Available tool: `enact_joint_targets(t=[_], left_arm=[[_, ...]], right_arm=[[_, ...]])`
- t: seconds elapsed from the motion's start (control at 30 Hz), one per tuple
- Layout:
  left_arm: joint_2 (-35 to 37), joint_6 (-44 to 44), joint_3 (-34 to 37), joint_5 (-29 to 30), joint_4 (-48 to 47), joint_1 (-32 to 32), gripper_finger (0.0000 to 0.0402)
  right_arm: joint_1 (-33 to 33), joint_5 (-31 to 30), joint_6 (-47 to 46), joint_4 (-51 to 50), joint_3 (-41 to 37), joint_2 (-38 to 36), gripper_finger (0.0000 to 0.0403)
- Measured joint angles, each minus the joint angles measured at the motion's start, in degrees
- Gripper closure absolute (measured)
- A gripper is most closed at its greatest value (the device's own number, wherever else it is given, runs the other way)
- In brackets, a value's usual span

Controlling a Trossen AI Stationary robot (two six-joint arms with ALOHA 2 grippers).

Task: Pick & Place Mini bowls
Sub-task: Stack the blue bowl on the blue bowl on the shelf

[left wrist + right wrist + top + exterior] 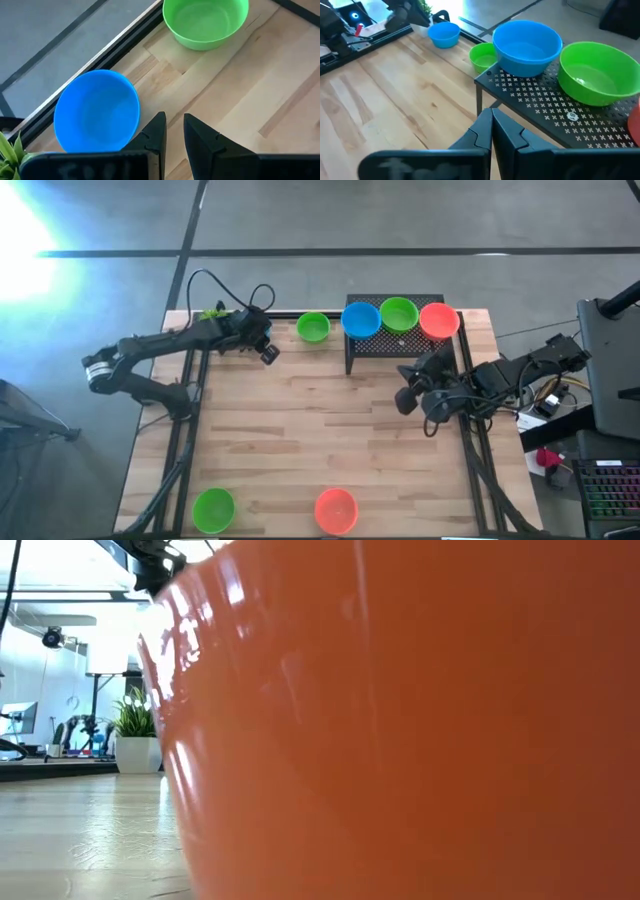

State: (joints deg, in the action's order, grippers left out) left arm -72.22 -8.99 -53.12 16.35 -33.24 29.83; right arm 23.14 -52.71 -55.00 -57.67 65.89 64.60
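A small round white label with printed characters on the black perforated stand

From table height an orange-red bowl [420,720] fills nearly my whole sight and hides the table behind it. My left arm covers a blue bowl [97,111] from above. Past my right wrist, a red bowl [635,122] is cut off.

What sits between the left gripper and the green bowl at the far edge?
Nothing. In the high view, only bare wood separates the left gripper from the green bowl; the left wrist view shows the same, with a blue bowl off to the side.
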Motion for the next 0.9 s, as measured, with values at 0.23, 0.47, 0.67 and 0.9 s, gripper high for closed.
enact_joint_targets(t=[0.23, 0.47, 0.67, 0.9], left_arm=[[-3.16, -4.03, 0.00, -0.01, -1.43, 0.26, 0.0341], [-9.34, -5.74, 0.00, -0.05, -0.10, 0.91, 0.0341], [-13.42, -5.16, -0.23, 0.62, 3.99, 2.28, 0.0341], [-15.25, -4.39, -2.48, 4.16, 4.21, 3.00, 0.0341]], right_arm=[[0.00, 0.00, 2.91, 2.76, 0.00, 0.00, 0.0394], [0.00, 0.02, 3.92, 2.74, 0.00, 0.00, 0.0394], [0.00, 0.02, 5.02, 2.73, 0.00, 0.00, 0.0394], [0.00, 0.00, 5.12, 2.73, 0.00, 0.00, 0.0394]])
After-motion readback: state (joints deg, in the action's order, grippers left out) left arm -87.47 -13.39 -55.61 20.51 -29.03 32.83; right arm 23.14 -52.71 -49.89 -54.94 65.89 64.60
